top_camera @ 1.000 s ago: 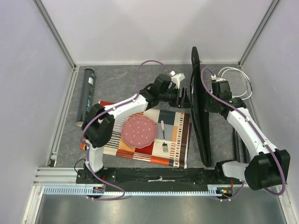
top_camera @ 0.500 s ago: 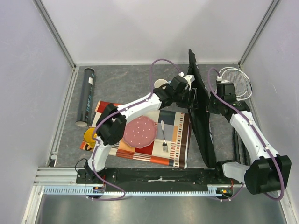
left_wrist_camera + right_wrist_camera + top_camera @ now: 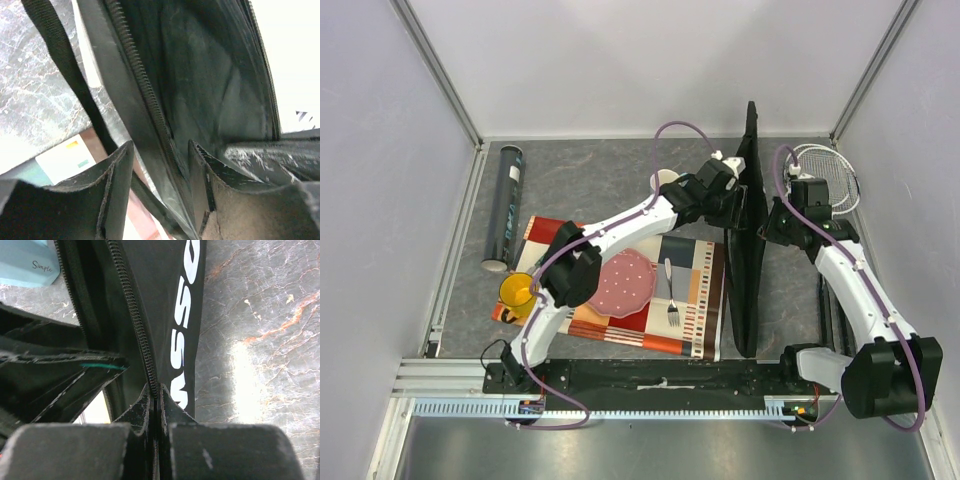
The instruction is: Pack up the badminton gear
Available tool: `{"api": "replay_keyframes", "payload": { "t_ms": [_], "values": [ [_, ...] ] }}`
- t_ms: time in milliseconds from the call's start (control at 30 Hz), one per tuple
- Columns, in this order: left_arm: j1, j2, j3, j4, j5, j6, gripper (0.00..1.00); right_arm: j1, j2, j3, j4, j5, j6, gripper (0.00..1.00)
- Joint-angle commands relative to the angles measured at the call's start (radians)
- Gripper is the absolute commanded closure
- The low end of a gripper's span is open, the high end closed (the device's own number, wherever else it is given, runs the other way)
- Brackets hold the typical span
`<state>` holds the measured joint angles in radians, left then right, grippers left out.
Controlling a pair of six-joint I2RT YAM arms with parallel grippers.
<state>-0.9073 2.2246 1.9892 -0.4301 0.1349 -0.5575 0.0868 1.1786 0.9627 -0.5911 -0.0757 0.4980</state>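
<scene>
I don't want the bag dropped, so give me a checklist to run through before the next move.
1. Right gripper shut on the racket bag zipper edge: ok.
2. Left gripper gripping the opposite edge: not ok, it straddles the zipper with gaps either side.
3. Bag unzipped, inside showing: ok.
4. Rackets located, back right corner: ok.
5. Tube located, lying along the left side: ok.
6. Shuttlecocks located: cannot tell, none in view.

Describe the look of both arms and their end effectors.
The left arm and right arm have white links and black joints, each with a looping purple cable. The left end effector and right end effector have flat, scuffed black fingers.
</scene>
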Motion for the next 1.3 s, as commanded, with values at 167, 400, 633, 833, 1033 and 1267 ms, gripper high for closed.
{"api": "replay_keyframes", "payload": {
  "t_ms": [167,400,633,833,1033,1267],
  "values": [
    [0.01,0.069,0.125,-0.078,-0.063,0.134,0.41,-0.062,-0.031,-0.015,0.053,-0.094,0.017,1.0],
    [0.024,0.056,0.122,-0.036,0.015,0.212,0.64,-0.081,-0.019,-0.01,0.054,-0.104,0.005,1.0],
    [0.038,0.061,0.198,0.008,0.031,0.258,0.98,-0.128,0.152,0.089,0.06,-0.062,-0.029,0.7],
    [0.07,0.124,0.301,0.014,-0.092,0.226,0.98,-0.2,0.073,0.192,0.04,-0.073,-0.053,0.02],
    [0.104,0.158,0.31,0.068,-0.003,0.209,0.98,-0.37,0.11,0.217,-0.024,0.197,-0.091,0.02],
    [0.108,0.168,0.296,0.129,0.074,0.209,0.98,-0.509,0.276,0.062,0.08,0.249,-0.209,0.11]
  ]
}}
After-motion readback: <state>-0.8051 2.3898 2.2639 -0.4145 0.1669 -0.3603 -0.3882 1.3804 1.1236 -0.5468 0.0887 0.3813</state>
